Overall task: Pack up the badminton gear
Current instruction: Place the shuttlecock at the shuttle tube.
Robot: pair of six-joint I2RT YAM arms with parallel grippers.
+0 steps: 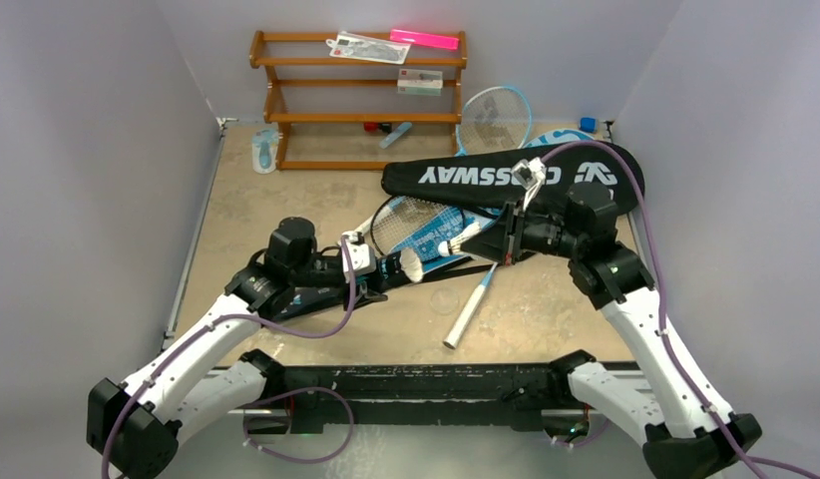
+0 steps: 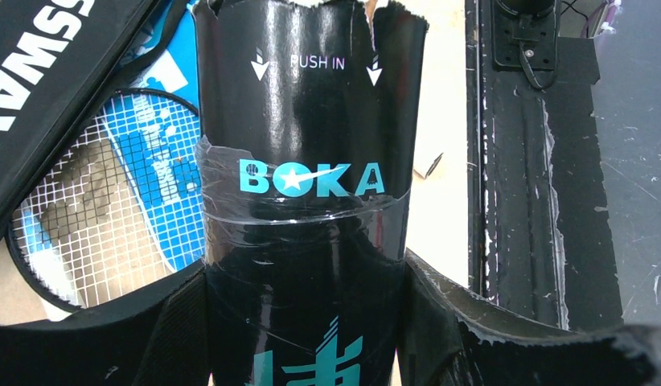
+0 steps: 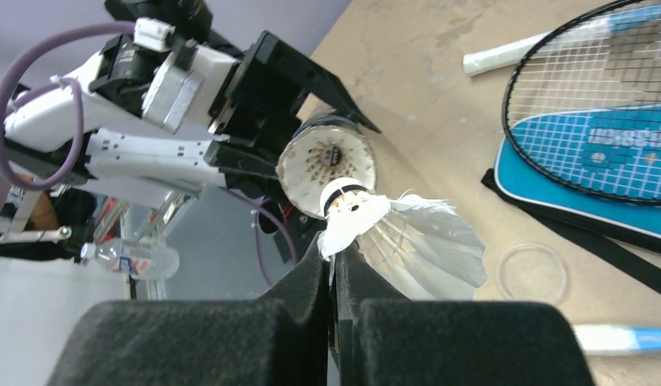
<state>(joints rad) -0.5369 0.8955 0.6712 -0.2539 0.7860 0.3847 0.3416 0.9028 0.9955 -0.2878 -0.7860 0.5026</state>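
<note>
My left gripper [image 1: 378, 267] is shut on the long black "BOKA" tube [image 2: 303, 161] and holds it level, with its open end [image 1: 411, 264] facing right. My right gripper [image 3: 334, 257] is shut on the feathers of a white shuttlecock [image 3: 400, 233]. Its cork tip is just short of the tube's mouth [image 3: 327, 161]. In the top view the shuttlecock [image 1: 451, 245] is between the two grippers. A black racket [image 1: 416, 222] lies on the blue cover [image 1: 434, 238]. The black CROSSWAY cover [image 1: 516, 175] lies behind. A light-blue racket [image 1: 496, 118] leans by the rack.
The wooden rack [image 1: 356, 100] stands at the back, with packets and a pink bar on top. A white racket handle [image 1: 471, 304] and a clear ring [image 1: 444, 299] lie near the front. A pale item [image 1: 264, 150] is at the back left. The black rail [image 2: 536, 201] edges the table.
</note>
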